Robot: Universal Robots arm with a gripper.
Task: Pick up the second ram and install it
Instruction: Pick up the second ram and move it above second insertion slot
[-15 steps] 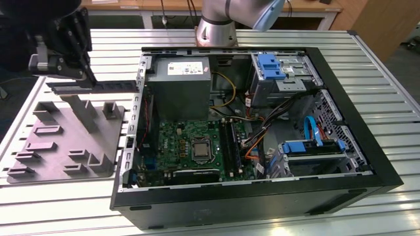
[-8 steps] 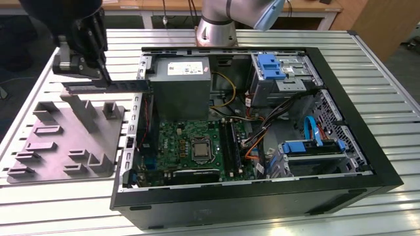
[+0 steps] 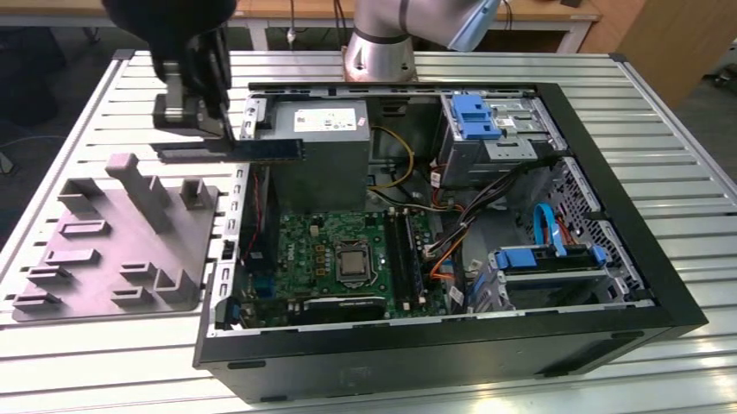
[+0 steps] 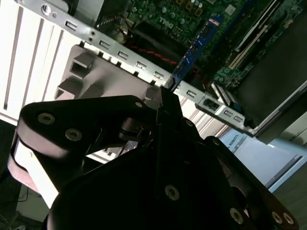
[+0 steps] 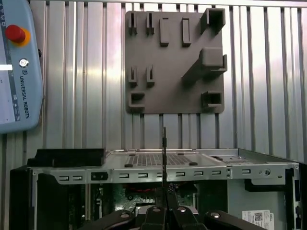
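The case (image 3: 461, 345) lies open on the table (image 3: 657, 95) with the motherboard (image 3: 323, 233) facing up, probably so that the slot rails (image 3: 403, 246) can be reached from above. The grey fixture (image 3: 103, 250) sits just beside the case, at the exterior view's left, and its upright pockets look made to present parts for gripping. The end effector (image 3: 217, 134) is clenched on the ram (image 3: 265, 150), pinching its flat faces near the middle. It holds the ram level in the air over the case's left wall, between fixture and motherboard. This grip seems to leave the long edge free for a slot. In both wrist views the ram (image 4: 195, 45) (image 5: 164, 143) juts out past the closed fingertips (image 4: 168, 103), touching nothing else.
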